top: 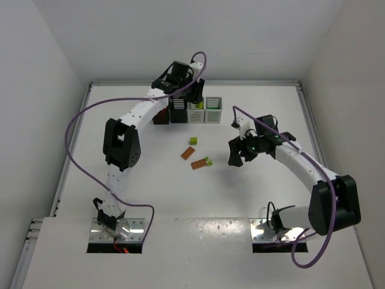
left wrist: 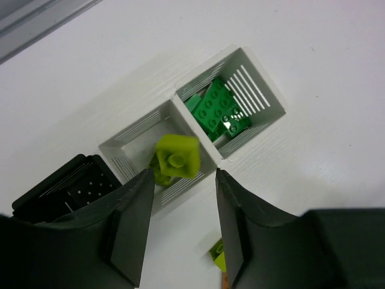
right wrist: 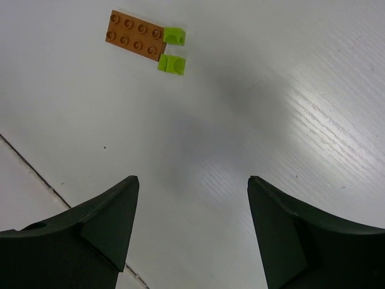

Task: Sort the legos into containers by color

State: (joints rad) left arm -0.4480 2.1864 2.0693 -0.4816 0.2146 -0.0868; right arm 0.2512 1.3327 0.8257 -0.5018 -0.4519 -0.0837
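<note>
Four bins stand in a row at the back: two black ones point(top: 178, 112) partly under my left arm and two white ones point(top: 213, 109). My left gripper point(top: 190, 96) hangs open over the white bin point(left wrist: 129, 141). A yellow-green lego point(left wrist: 177, 158) lies loose just past the left gripper's point(left wrist: 182, 174) fingertips, over this bin. The other white bin point(left wrist: 264, 96) holds green legos point(left wrist: 219, 111). On the table lie a yellow-green lego point(top: 194, 141), an orange lego point(top: 187, 153) and an orange lego point(right wrist: 135, 37) with two small yellow-green ones point(right wrist: 172, 64) beside it. My right gripper point(top: 236, 153) is open and empty above the table point(right wrist: 192, 183).
A black bin point(left wrist: 66, 186) sits left of the white ones in the left wrist view. A yellow-green lego point(left wrist: 218, 256) lies on the table below the left fingers. White walls close the table at the back and sides. Purple cables loop over both arms.
</note>
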